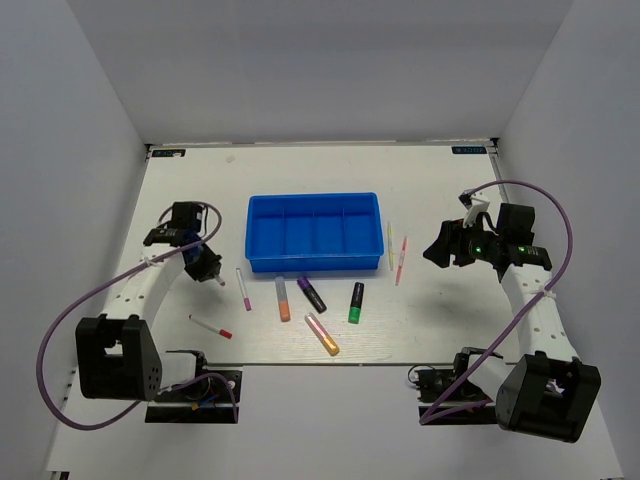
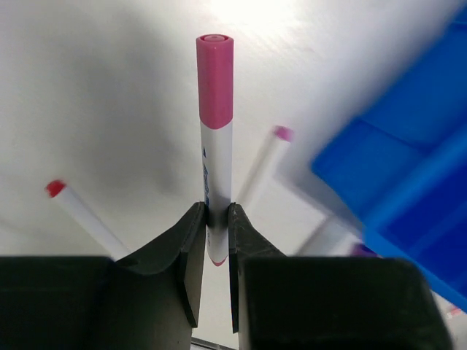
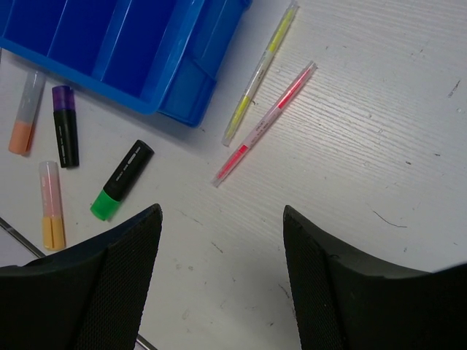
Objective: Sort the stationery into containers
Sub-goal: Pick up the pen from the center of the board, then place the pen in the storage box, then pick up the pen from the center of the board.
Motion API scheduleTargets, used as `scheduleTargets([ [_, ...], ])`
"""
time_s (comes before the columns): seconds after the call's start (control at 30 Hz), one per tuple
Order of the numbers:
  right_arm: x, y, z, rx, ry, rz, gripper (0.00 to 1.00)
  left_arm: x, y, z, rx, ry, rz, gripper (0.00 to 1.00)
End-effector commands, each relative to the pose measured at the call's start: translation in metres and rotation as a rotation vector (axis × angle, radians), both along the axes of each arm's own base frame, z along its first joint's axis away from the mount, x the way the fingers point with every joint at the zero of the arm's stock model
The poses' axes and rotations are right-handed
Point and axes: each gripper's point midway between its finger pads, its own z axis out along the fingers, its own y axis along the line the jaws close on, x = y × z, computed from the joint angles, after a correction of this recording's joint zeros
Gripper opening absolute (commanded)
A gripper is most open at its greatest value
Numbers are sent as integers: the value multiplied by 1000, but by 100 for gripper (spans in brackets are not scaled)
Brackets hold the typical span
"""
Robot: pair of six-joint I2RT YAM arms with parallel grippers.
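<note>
My left gripper (image 2: 217,219) is shut on a white pen with a pink cap (image 2: 216,117), held above the table left of the blue tray (image 1: 312,232); in the top view this gripper (image 1: 207,266) is near the tray's front left corner. A second white pen with a magenta cap (image 1: 243,288) and a red-capped pen (image 1: 211,326) lie below it. My right gripper (image 3: 222,219) is open and empty, above the table right of a yellow pen (image 3: 261,73) and a pink pen (image 3: 266,120). It also shows in the top view (image 1: 437,250).
In front of the tray lie an orange highlighter (image 1: 283,297), a purple/black one (image 1: 311,294), a green/black one (image 1: 356,302) and a pink/orange one (image 1: 322,334). The tray's four compartments look empty. White walls enclose the table on three sides.
</note>
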Motion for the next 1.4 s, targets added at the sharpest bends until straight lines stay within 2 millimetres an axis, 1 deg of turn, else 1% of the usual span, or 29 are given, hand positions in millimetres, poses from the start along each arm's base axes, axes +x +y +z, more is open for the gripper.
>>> scheduleTargets([
  [0.0,0,2,9,24,-32,8,70,30,-24,54,-25,-165,-143,0],
  [0.03,0,3,11,24,-36,11,70,37,-33,61,-29,-191,-186,0],
  [0.07,0,2,9,26,-30,7,70,48,-42,82,-16,-245,-267,0],
  [0.13,0,3,10,23,-37,13,70,57,-59,90,-28,-255,-345,0],
  [0.17,-1,3,8,25,-30,13,70,71,-70,108,-15,-294,-420,0],
  [0.2,-1,3,8,23,-33,18,70,77,-74,111,-16,-304,-444,0],
  [0.23,0,2,8,22,-32,12,70,85,-90,107,-21,-289,-508,0],
  [0.3,0,2,6,16,-27,19,70,97,-100,114,-5,-309,-557,0],
  [0.33,0,2,6,14,-28,17,70,104,-112,113,1,-305,-592,0],
  [0.37,0,1,5,12,-24,15,71,108,-117,104,1,-279,-605,0],
  [0.4,0,1,5,9,-25,16,71,115,-124,114,8,-306,-635,0],
  [0.47,0,0,5,4,-24,15,74,121,-128,95,61,-254,-644,0],
  [0.6,1,0,4,-2,-27,16,76,131,-133,79,100,-214,-658,0],
  [0.67,2,-1,4,-1,-25,14,76,135,-136,77,110,-213,-668,6],
  [0.7,2,-1,4,0,-22,11,78,137,-137,69,112,-191,-672,6],
  [0.73,1,-1,4,-2,-24,14,78,140,-140,74,115,-199,-677,13],
  [0.8,0,-1,3,-5,-15,15,79,140,-137,67,137,-171,-672,29],
  [0.9,1,-2,3,-5,-18,14,81,139,-138,65,141,-165,-675,41],
  [0.93,1,-2,3,-4,-19,15,81,138,-138,67,143,-167,-673,50],
  [1.07,0,0,4,2,-21,22,82,135,-137,73,139,-173,-673,56],
  [1.1,0,0,5,3,-20,21,82,132,-138,74,130,-167,-673,56],
  [1.13,0,0,5,2,-19,20,82,130,-139,83,125,-192,-672,55],
  [1.17,-1,-1,5,-2,-23,21,82,127,-140,86,121,-199,-675,40],
  [1.2,0,-2,7,-9,-33,17,82,118,-145,108,123,-254,-686,26],
  [1.23,0,-3,7,-13,-31,10,78,116,-146,118,126,-291,-686,13],
  [1.27,0,-4,7,-16,-32,7,71,99,-144,121,125,-307,-688,0],
  [1.3,0,-4,8,-16,-36,4,61,93,-139,124,148,-318,-669,0],
  [1.33,0,-5,7,-17,-36,0,37,87,-132,126,152,-326,-638,0],
  [1.37,0,-5,8,-16,-39,3,22,65,-118,126,165,-329,-620,1],
])
